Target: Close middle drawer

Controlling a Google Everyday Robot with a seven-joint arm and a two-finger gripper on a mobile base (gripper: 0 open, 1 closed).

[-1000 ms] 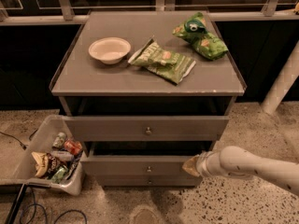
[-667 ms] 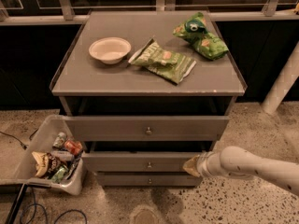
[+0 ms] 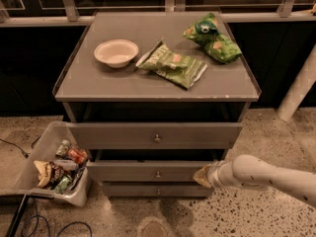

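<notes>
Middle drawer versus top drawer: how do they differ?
The top drawer stands further out than the middle drawer. The top drawer's front is taller than the middle drawer's. The gripper is at the middle drawer's right end, not the top drawer's. Both are grey with flat fronts.

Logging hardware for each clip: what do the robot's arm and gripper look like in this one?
The arm, seen at the lower right, is a smooth, rounded, off-white tube with no cables visible. A greyish band joins it to the gripper, a small tan, wedge-shaped tip at the right end of the front of the middle drawer.
</notes>
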